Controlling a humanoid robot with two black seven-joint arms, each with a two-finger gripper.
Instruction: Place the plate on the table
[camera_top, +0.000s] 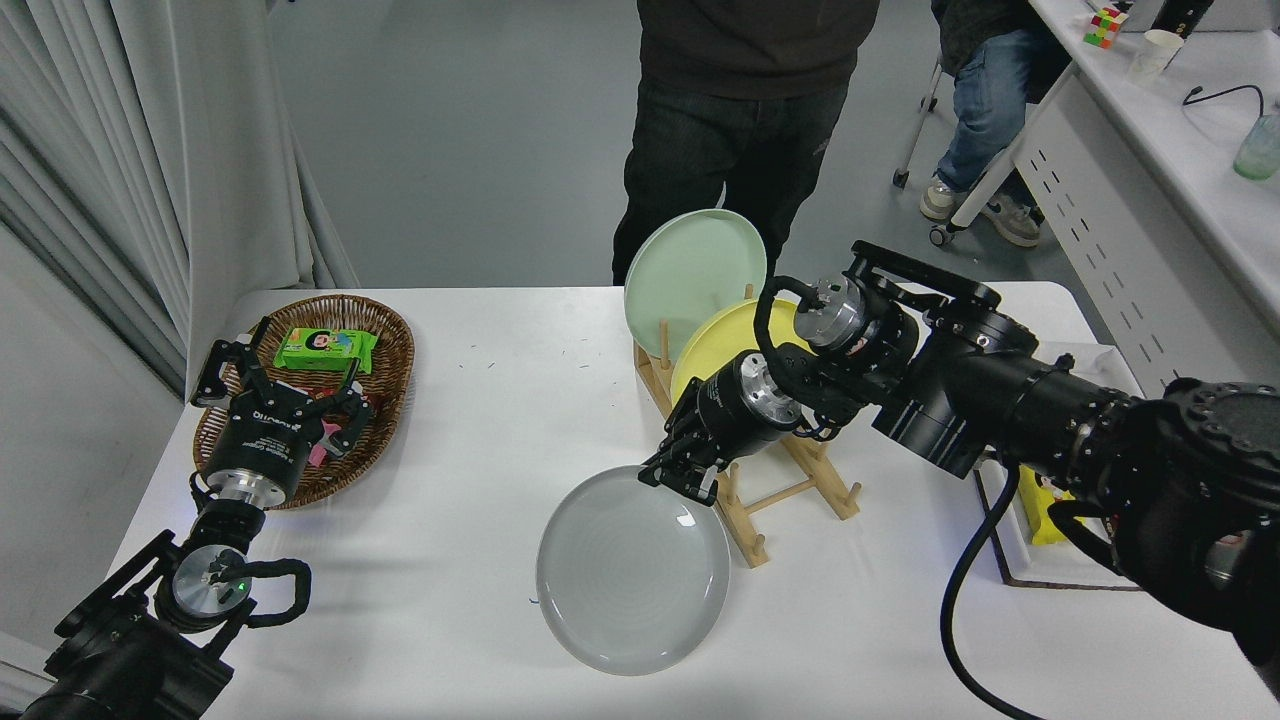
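Plate (632, 572) rim sat pinched in our right gripper (682, 478), near edge low over the table (450, 420), beside the wooden rack (775, 490). We judged it best to lower it flat before letting go, clear of that rack.

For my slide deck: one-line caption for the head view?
Right gripper grips the grey plate by its far rim over the white table, beside a wooden rack.

Wicker basket (380, 340), wooden rack (790, 480)
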